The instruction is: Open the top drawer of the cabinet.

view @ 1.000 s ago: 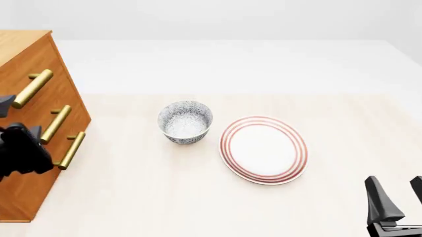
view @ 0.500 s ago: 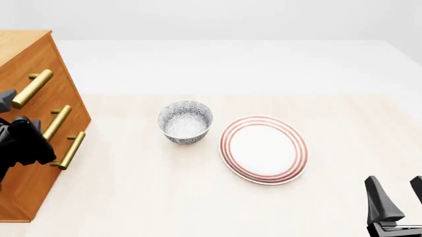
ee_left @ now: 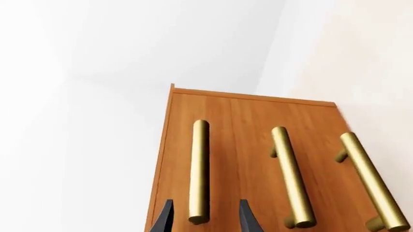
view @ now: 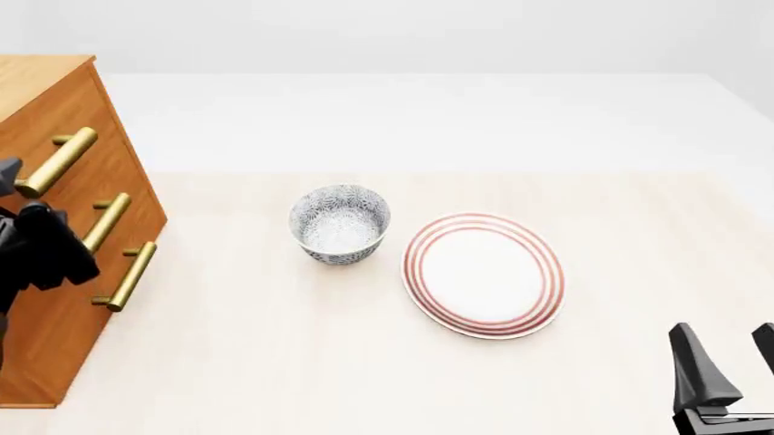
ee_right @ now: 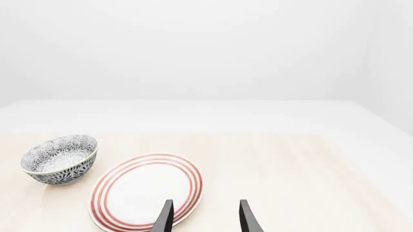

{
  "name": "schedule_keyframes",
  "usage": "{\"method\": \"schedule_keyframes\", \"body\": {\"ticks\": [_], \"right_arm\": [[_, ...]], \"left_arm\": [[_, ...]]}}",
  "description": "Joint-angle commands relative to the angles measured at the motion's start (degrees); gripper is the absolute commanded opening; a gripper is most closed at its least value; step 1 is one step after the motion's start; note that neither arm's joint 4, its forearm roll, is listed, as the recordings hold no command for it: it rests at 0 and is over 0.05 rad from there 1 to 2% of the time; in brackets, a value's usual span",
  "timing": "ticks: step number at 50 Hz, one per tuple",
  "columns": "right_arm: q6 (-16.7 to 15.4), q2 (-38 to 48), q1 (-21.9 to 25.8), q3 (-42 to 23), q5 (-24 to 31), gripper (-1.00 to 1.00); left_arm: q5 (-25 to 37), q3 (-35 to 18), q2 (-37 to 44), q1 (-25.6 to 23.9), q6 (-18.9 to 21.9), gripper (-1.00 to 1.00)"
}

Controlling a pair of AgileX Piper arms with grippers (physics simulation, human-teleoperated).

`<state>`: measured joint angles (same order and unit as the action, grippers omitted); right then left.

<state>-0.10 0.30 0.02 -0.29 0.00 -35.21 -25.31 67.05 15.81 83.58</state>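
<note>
The top drawer sits closed, flush with the front of the cabinet, which stands at the far left edge of the worktop and is cut off by the frame on its left side. Its brass bar handle lies between the two dark fingertips of the left end effector in the left wrist view; the jaws are spread wider than the bar, and whether either fingertip touches it cannot be told. The two lower drawers' handles run parallel beside it. Containers: a patterned bowl stands upright near mid-worktop, nothing visible inside; just to its right, apart from it, a white plate with red rings lies bare. Change against the front view a second ago: the left arm's dark body has climbed from the lowest handle's level to roughly the middle handle's, its tip now by the top handle's near end; bowl, plate and cabinet unmoved. The right end effector hovers at the near right corner, jaws parted, holding nothing, unchanged. Open worktop extends in front of the cabinet face up to the bowl.
</note>
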Motion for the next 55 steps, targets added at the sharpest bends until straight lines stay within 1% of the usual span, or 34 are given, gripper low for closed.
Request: {"method": "schedule_keyframes", "body": {"ticks": [1,5,6,12,18,19,29,39,40,49,55], "right_arm": [[0.02,-0.01,-0.02,0.09,-0.09,1.00],[0.00,-0.04,-0.02,0.08,-0.06,1.00],[0.01,-0.06,-0.01,0.08,-0.04,1.00],[0.04,-0.09,-0.02,0.08,0.00,1.00],[0.01,-0.13,-0.02,0.07,0.04,1.00],[0.01,-0.14,-0.02,0.07,0.05,1.00],[0.02,-0.17,-0.02,0.07,0.08,1.00],[0.02,-0.12,-0.02,0.07,0.04,1.00],[0.01,-0.10,-0.02,0.07,0.02,1.00],[0.03,-0.01,-0.03,0.07,-0.06,1.00],[0.02,0.04,-0.02,0.06,-0.11,1.00]], "left_arm": [[-0.71,-1.14,1.25,1.19,-0.79,1.00],[-0.43,-1.60,1.55,1.38,-1.25,1.00],[-1.43,-1.35,2.07,1.78,-0.74,1.00],[-0.29,-2.57,2.16,2.00,-1.23,1.00],[-0.34,-2.48,1.80,1.82,-0.99,1.00],[-0.72,-2.23,1.51,1.73,-0.87,-1.00],[-1.66,-0.85,0.63,0.80,0.38,-1.00],[-3.06,0.35,0.59,-0.50,2.15,-1.00],[-3.63,0.55,0.91,-0.98,2.81,-1.00],[-1.43,-0.37,-0.63,-2.39,3.64,-1.00],[-1.30,0.02,-1.34,-3.82,4.50,-1.00]]}}
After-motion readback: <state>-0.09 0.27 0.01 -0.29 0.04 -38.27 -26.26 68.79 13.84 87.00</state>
